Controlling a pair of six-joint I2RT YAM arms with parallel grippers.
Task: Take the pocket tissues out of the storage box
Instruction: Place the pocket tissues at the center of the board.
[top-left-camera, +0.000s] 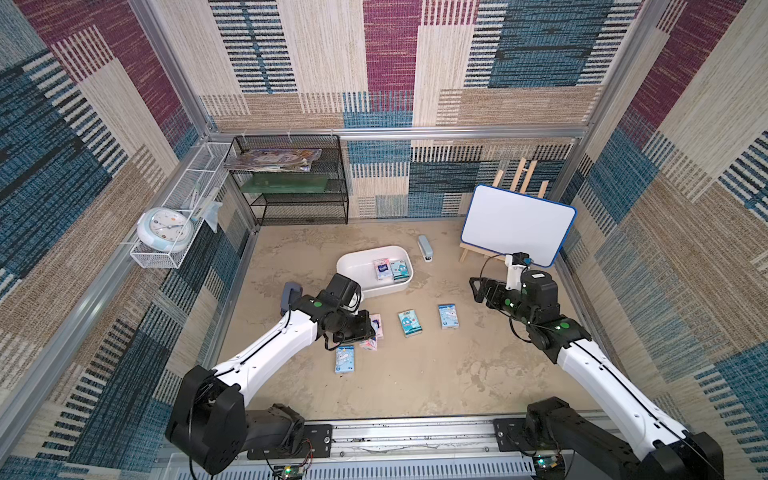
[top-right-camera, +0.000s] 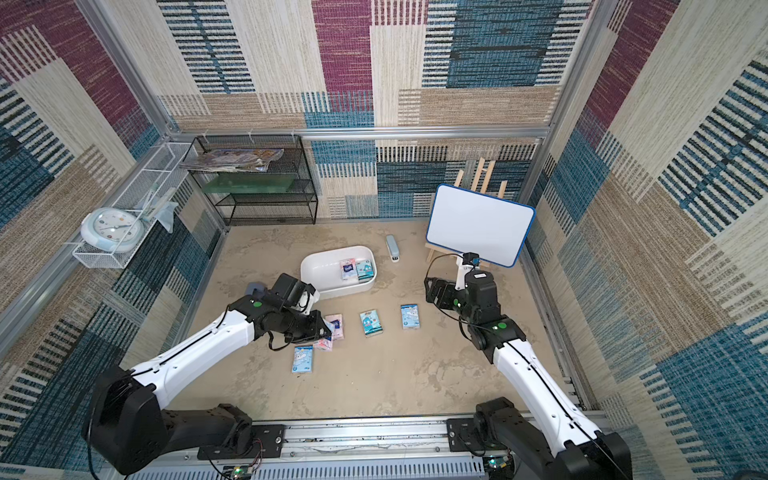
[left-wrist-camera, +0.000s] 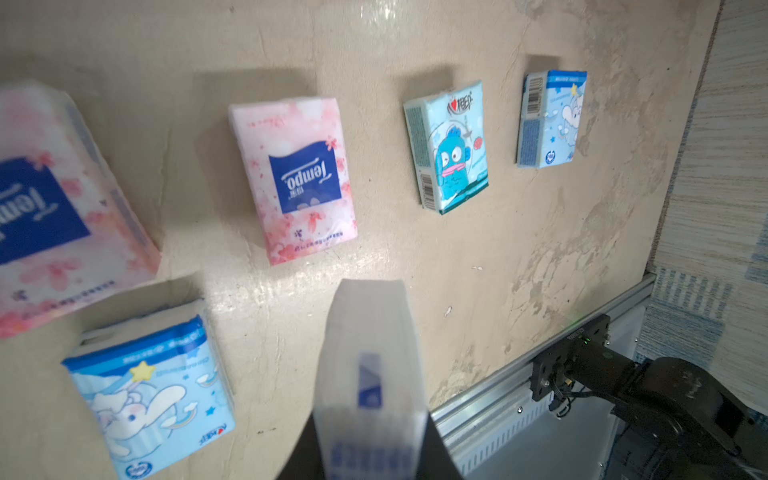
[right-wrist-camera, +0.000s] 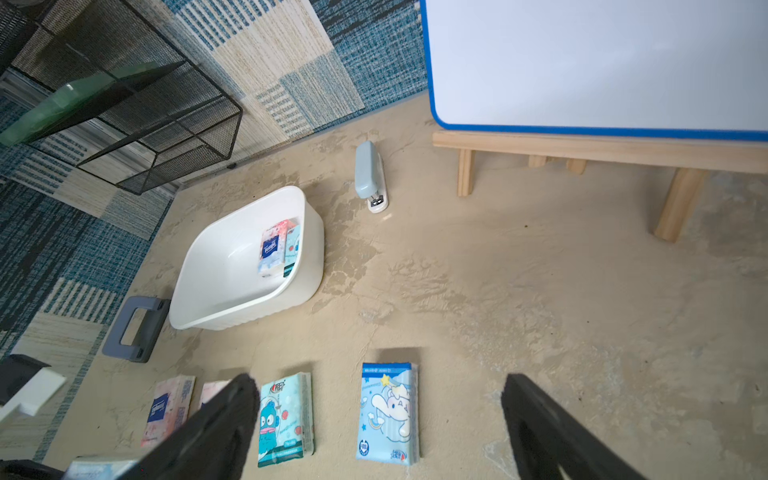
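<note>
The white storage box (top-left-camera: 353, 270) (right-wrist-camera: 216, 286) stands mid-table with two pocket tissues at its right end, a pink one (top-left-camera: 382, 269) and a teal one (top-left-camera: 400, 269). In front of it several packets lie flat: pink (left-wrist-camera: 297, 178), a second pink (left-wrist-camera: 54, 208), teal (top-left-camera: 409, 323) (left-wrist-camera: 446, 145), light blue (top-left-camera: 448, 316) (right-wrist-camera: 388, 411) and another light blue (top-left-camera: 344, 359) (left-wrist-camera: 149, 399). My left gripper (top-left-camera: 369, 329) (left-wrist-camera: 370, 432) is shut on a pale packet with blue print (left-wrist-camera: 370, 365), held just above the pink ones. My right gripper (top-left-camera: 478, 289) (right-wrist-camera: 378, 380) hangs open and empty to the right of the row.
A grey-blue stapler (top-left-camera: 426, 248) lies right of the box. A whiteboard on a wooden easel (top-left-camera: 517, 224) stands at the back right and a black mesh shelf (top-left-camera: 291, 183) at the back left. A grey handled object (top-left-camera: 289, 295) lies left of the box.
</note>
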